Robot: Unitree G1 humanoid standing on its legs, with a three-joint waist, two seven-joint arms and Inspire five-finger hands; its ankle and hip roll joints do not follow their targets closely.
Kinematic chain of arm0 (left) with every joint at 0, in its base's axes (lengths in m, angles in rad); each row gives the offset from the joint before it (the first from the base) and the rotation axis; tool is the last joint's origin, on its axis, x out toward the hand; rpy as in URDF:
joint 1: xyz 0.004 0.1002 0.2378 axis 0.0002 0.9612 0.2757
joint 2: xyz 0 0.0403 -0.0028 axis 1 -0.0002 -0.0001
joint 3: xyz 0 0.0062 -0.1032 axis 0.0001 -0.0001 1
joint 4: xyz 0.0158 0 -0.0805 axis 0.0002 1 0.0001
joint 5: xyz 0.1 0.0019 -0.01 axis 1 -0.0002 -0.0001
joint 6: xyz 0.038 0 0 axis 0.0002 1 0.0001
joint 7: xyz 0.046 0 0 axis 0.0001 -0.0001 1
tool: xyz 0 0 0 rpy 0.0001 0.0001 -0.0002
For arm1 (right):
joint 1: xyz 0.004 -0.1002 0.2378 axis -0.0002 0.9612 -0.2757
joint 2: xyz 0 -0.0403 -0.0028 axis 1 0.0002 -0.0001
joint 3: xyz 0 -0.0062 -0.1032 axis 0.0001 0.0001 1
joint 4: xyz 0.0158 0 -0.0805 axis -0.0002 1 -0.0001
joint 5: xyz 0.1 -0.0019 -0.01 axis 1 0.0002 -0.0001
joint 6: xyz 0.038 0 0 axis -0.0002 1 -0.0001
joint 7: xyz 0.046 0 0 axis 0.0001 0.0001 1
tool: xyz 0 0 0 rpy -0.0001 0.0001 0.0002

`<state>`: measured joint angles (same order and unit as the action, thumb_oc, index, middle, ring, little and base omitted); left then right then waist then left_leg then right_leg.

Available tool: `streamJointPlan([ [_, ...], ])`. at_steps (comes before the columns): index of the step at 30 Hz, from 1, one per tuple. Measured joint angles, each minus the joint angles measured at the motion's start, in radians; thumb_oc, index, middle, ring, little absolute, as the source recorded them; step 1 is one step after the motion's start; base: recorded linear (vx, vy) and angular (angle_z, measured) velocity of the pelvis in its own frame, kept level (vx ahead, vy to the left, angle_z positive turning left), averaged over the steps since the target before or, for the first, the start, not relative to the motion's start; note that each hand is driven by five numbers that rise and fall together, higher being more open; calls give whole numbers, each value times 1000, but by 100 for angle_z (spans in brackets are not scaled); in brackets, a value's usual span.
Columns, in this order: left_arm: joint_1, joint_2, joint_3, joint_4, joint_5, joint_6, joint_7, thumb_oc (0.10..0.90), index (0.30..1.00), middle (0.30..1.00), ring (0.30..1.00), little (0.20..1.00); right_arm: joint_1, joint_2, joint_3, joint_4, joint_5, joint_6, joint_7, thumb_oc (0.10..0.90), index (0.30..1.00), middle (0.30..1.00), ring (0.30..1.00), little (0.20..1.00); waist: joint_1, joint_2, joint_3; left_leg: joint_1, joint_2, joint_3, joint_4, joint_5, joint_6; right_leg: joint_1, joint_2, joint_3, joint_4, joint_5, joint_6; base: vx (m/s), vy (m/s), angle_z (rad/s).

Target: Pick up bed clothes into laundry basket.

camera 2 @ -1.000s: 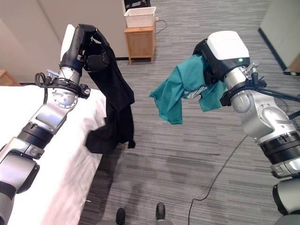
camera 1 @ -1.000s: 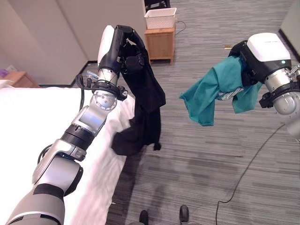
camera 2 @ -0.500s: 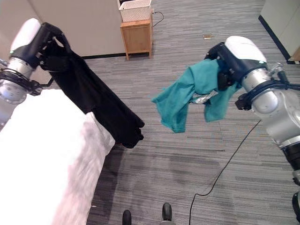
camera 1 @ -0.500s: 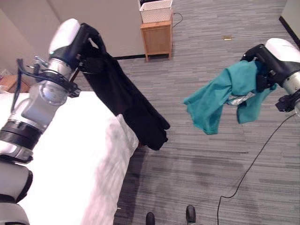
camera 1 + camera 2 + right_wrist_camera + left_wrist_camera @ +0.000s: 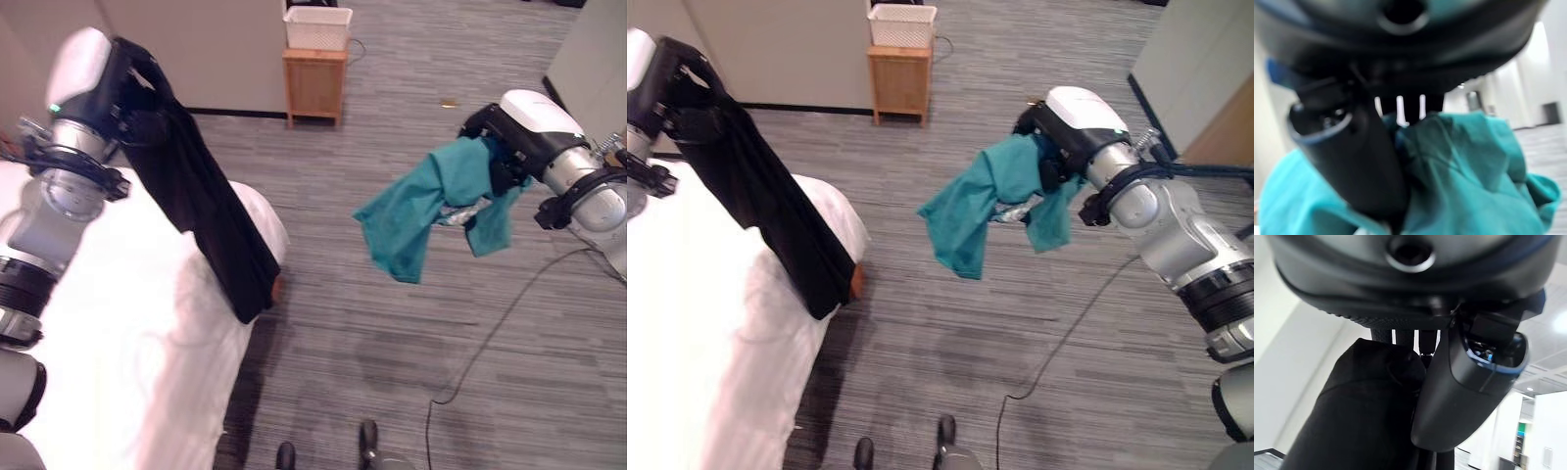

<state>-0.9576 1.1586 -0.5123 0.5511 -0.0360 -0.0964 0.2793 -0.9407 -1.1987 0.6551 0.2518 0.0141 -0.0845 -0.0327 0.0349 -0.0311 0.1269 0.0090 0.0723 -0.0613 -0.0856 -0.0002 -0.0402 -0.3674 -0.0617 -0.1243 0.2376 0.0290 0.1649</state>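
Over near bed corner: white bed, smooth sheet, rounded edge at carpet. Left hand raised above bed, fingers curled round black garment; limp dark cloth hangs slantwise, lower end draped over bed edge. Striped grey carpet floor wide open between bed and right arm. Right hand clenched on teal garment, crumpled folds dangling clear above floor. Far off by wall: white woven laundry basket atop small wooden cabinet.

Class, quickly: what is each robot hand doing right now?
Left hand: shut on the black garment.
Right hand: shut on the teal garment.
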Motion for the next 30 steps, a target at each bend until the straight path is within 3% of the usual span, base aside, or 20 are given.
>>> streamJointPlan([
  [1, -5, 14, 2, 0, 0, 4, 4, 400, 300, 300, 300, 300, 1, 0, -2, -10, 0, -9, -2, 400, 300, 300, 300, 300, -11, -22, -7, 4, 11, -7, -1, -20, -26, 0, 5, -31, -93, 48, -29, 444, -154, 49],
  [2, -5, 14, -2, -10, 0, 6, 9, 400, 300, 300, 300, 300, 6, -45, -4, -51, 3, -12, -2, 400, 300, 300, 300, 300, -40, 1, -7, 4, 54, -56, -2, -24, -59, 22, 34, -62, -72, 56, -101, 934, -355, 52],
  [3, -7, 17, -7, -28, -1, 4, 13, 400, 300, 300, 300, 300, 8, -62, -10, -52, 5, 1, -3, 400, 300, 300, 300, 300, -39, -1, -9, 10, 84, -77, 6, -16, -75, 18, 57, -65, -35, 25, -153, 800, -277, 56],
  [4, -20, 11, -16, -24, -1, 3, 16, 400, 300, 300, 300, 300, 7, -75, -12, -53, 6, -8, -2, 400, 300, 300, 300, 300, -44, -2, -10, 1, 92, -107, 15, -9, -103, 6, 55, -67, 11, -31, -135, 974, -327, 57],
  [5, -14, -28, -16, -86, -1, 3, 13, 400, 300, 300, 300, 300, 97, -219, -53, -116, 8, -11, 0, 400, 300, 300, 300, 300, -49, 6, -12, 1, 114, -143, 49, -18, -116, 30, 61, -116, 44, -55, -210, 491, -117, 71],
  [8, 37, -5, -2, -92, -1, -9, 11, 400, 300, 300, 300, 300, 120, -194, -100, -104, 10, 5, -11, 400, 300, 300, 300, 300, -61, -5, -9, 0, 121, -140, 173, -4, -122, 110, 92, -85, 7, -74, -202, 451, -60, 9],
  [10, 115, 31, 20, -101, -1, -8, 11, 400, 300, 300, 300, 300, 122, -191, -101, -109, 10, 6, -16, 400, 300, 300, 300, 300, -58, -20, -6, -19, 120, -112, 264, -16, -125, 236, 121, 8, -114, -77, -209, 538, -108, -38],
  [12, 173, 33, 85, -129, -1, -8, 13, 400, 300, 300, 300, 300, 122, -192, -101, -109, 11, 7, -17, 400, 300, 300, 300, 300, -28, -44, -7, -37, 80, -115, 192, -47, -125, 272, 116, 60, -172, -66, -219, 386, -78, -61],
  [13, 177, 33, 88, -138, -1, -8, 12, 400, 300, 300, 300, 300, 123, -192, -100, -111, 11, 10, -16, 400, 300, 300, 300, 300, -10, -67, -4, -105, -4, -129, 101, -39, -111, 278, 96, 70, -189, -60, -212, 380, -35, -57],
  [14, 179, 31, 81, -135, -1, -8, 12, 400, 300, 300, 300, 300, 123, -180, -95, -111, 11, 9, -13, 400, 300, 300, 300, 300, 5, -70, 2, -146, -53, -124, 31, 25, -48, 272, 90, 60, -161, -71, -196, 380, -42, -29],
  [16, 207, -24, 129, -124, 7, -22, 13, 400, 300, 300, 300, 300, 106, -155, -83, -80, 13, 7, -16, 400, 300, 300, 300, 300, 26, -65, -4, -354, -180, -92, 119, 21, -44, 320, 81, 117, -240, -92, -170, 337, -2, -27],
  [17, 201, -50, 123, -122, 6, -22, 26, 400, 300, 300, 300, 300, 108, -143, -93, -67, 13, 4, -18, 400, 300, 300, 300, 300, 57, -35, -1, -445, -194, -86, 138, 51, -21, 333, 99, 108, -245, -93, -181, 482, 34, -63],
  [18, 185, -52, 90, -101, 22, -19, 22, 400, 300, 300, 300, 300, 107, -70, -86, -12, 14, 6, -25, 400, 300, 300, 300, 300, 81, -32, -1, -593, -197, -51, 171, 88, -24, 369, 121, 131, -260, -122, -193, 418, 75, -62],
  [20, 206, -57, 84, -102, 29, -8, 21, 400, 300, 300, 300, 300, 153, -51, -77, -32, 13, 4, -20, 400, 300, 300, 300, 300, 128, -36, 7, -679, -162, 17, 199, 100, -21, 419, 129, 158, -249, -162, -205, 438, 136, -73],
  [22, 228, -52, 68, -90, 29, 8, 18, 400, 300, 300, 300, 300, 226, -50, -77, -62, 12, -24, -17, 400, 300, 300, 300, 300, 156, -17, -4, -584, -122, 22, 214, 52, 9, 547, 124, 173, -249, -218, -153, 449, 214, -73],
  [23, 232, -51, 72, -92, 30, 13, 20, 400, 300, 300, 300, 300, 242, -43, -82, -64, 12, -26, -20, 400, 300, 300, 300, 300, 166, -16, -15, -513, -118, 47, 162, 103, 50, 588, 113, 199, -237, -266, -116, 424, 267, -52],
  [25, 228, -52, 77, -100, 29, 14, 28, 400, 300, 300, 300, 300, 240, -45, -98, -67, 11, -18, -18, 400, 300, 300, 300, 300, 152, -33, -18, -502, -150, 85, 160, 160, 63, 564, 56, 198, -187, -307, -40, 445, 282, -37],
  [26, 223, -52, 77, -102, 29, 14, 27, 400, 300, 300, 300, 300, 214, -44, -116, -62, 11, -13, -21, 400, 300, 300, 300, 300, 168, -32, -16, -500, -179, 97, 169, 158, 74, 514, -18, 195, -160, -286, 1, 316, 178, -69],
  [28, 209, -51, 76, -99, 29, 11, 25, 400, 300, 300, 300, 300, 222, -42, -133, -63, 9, -8, -21, 400, 300, 300, 300, 300, 168, -31, -13, -467, -212, 88, 166, 190, 123, 513, -63, 180, -173, -282, 26, 463, 197, -44],
  [30, 193, -44, 79, -102, 29, 15, 23, 400, 300, 300, 300, 300, 241, -31, -153, -60, -1, 11, -20, 400, 300, 300, 300, 300, 133, -33, -11, -391, -235, 81, 131, 150, 105, 501, -93, 150, -159, -251, 47, 420, 149, -4],
])
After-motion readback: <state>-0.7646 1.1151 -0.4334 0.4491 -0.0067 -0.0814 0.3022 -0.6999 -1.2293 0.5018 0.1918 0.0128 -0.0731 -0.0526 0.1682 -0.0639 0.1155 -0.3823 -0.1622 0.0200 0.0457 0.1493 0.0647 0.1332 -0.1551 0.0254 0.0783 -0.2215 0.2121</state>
